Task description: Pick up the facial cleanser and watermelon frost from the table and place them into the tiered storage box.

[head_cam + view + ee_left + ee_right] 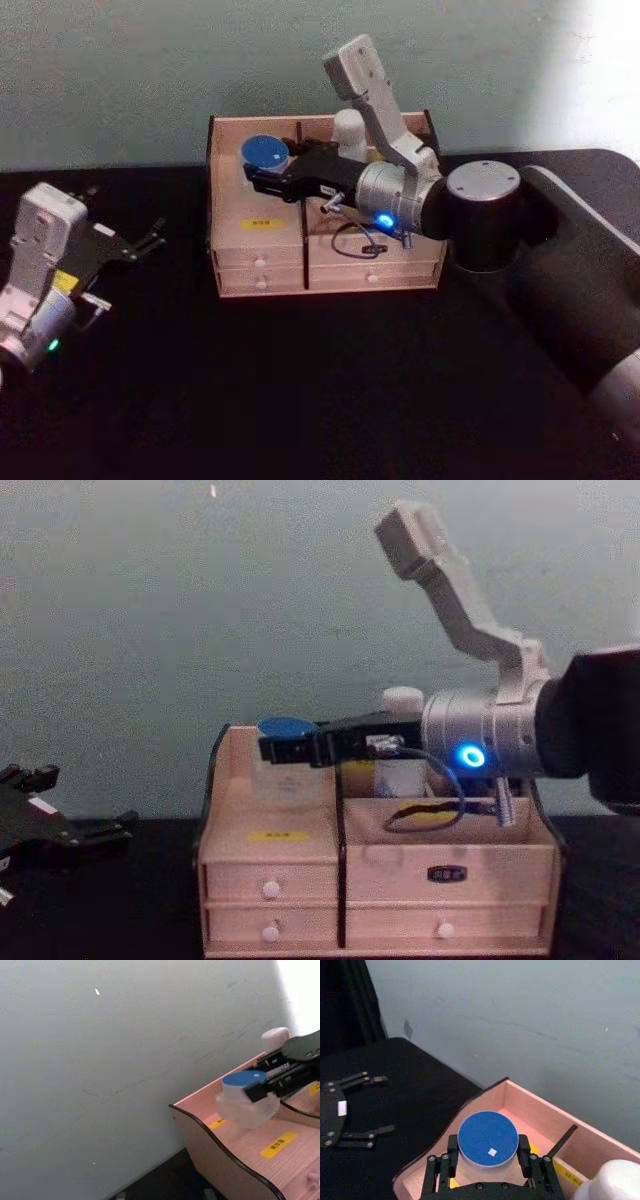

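Lab-like setup: black table (300, 400), bare wall (120, 80).

Backdrop: flat pale grey-green painted wall (150, 600) directly behind the right pincer (268, 168), running wide to both sides of it. A few small scuffs and white specks on the paint. Washed-out bright light patch (600, 50) on the wall, above and to the right of the pincer. Matte black tabletop (330, 390) below and in front of the pincer, meeting the wall behind it. Dark vertical strip (350, 1000) out beyond the pincer's tip end, material unclear.
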You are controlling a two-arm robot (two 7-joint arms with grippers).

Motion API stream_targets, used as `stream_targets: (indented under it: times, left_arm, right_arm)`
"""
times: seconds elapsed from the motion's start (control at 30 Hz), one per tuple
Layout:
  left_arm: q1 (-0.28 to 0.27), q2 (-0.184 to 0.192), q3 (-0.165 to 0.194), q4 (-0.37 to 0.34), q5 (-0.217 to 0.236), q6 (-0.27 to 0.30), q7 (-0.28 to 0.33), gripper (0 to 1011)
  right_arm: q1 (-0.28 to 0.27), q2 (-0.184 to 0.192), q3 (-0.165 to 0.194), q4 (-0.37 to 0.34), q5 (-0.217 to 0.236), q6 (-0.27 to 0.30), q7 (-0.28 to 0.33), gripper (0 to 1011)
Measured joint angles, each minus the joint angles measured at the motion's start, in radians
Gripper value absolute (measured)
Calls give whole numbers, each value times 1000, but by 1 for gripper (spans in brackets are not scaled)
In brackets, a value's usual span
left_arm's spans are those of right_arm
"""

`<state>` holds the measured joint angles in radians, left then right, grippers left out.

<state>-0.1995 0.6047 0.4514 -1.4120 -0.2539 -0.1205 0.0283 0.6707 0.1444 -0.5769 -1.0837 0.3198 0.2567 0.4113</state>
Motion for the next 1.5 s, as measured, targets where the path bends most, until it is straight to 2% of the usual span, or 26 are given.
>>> stream_targets:
  times: [0.23,0.43,0.83,0.93,0.97,1.2,1.5]
  left_arm:
    - [0,0,0,0,0,0,0,1002]
    - [0,0,0,0,0,0,0,1001]
    - [0,0,0,0,0,0,0,1001]
    - [0,0,0,0,0,0,0,1001]
    - [0,0,0,0,0,0,0,1001]
    - [0,0,0,0,0,0,0,1001]
    - [0,0,0,0,0,0,0,1001]
  right_arm:
    - [15,-26,5,57,-21,5,0,712]
    - [15,-32,8,68,-35,9,0,712]
    - [14,-31,8,67,-33,9,2,715]
    - [14,-31,9,66,-32,8,2,791]
    - [14,-31,9,66,-32,8,2,844]
    - [14,-31,9,65,-31,8,3,1002]
    - [14,-31,8,65,-30,8,3,1000]
